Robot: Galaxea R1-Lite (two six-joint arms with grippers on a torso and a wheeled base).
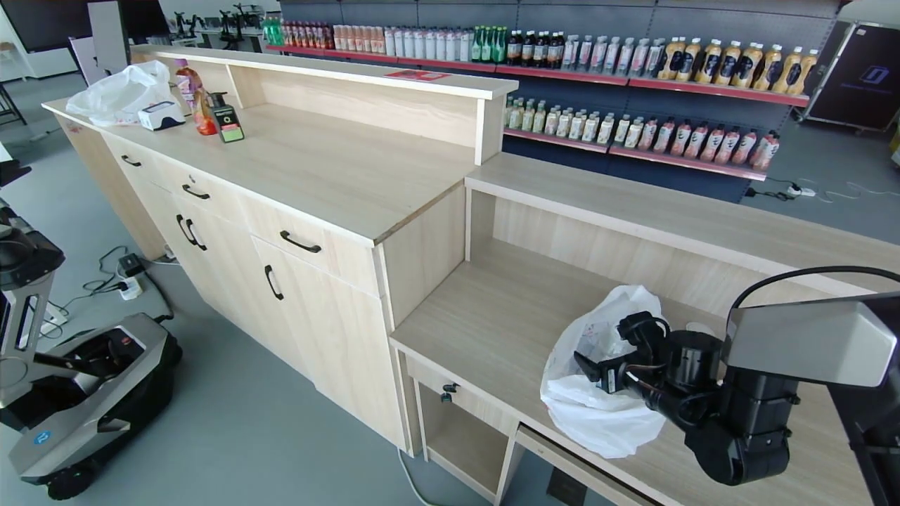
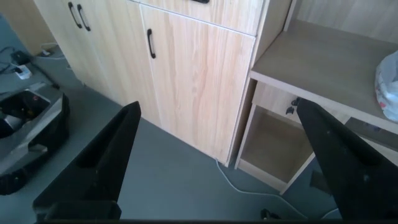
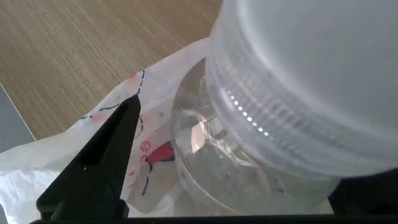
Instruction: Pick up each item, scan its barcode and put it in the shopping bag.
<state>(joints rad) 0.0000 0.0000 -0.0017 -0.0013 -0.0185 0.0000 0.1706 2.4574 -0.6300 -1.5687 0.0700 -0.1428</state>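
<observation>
Bottle (image 3: 217, 155), clear with a white ribbed cap (image 3: 311, 81), sits between the fingers of your right tool (image 1: 605, 365). The tool is open around it. One dark finger (image 3: 93, 168) shows beside the clear body; the other is hidden behind the bottle.

Your right tool hangs right over the white shopping bag (image 1: 598, 422), which lies crumpled on the lower tabletop (image 1: 492, 309) near its front edge. In the right wrist view the bag's plastic (image 3: 168, 68), with red and blue print, lies directly under the bottle. You can't tell whether the bottle touches the bag.

Your left tool (image 2: 217, 106) is spread wide with nothing between its fingers. It hangs over the grey floor (image 2: 161, 180) in front of the wooden cabinet (image 2: 199, 81), well apart from the shopping bag.

On the far end of the upper tabletop (image 1: 316, 161) there's a second white bag (image 1: 119, 95), with a white scanner (image 1: 160, 114) just beside it. Next come a colourful drink bottle (image 1: 199, 105) and a small green-and-black device (image 1: 226, 121), both upright and close together.

Behind, red-edged shelves (image 1: 633, 79) carry rows of drinks.
</observation>
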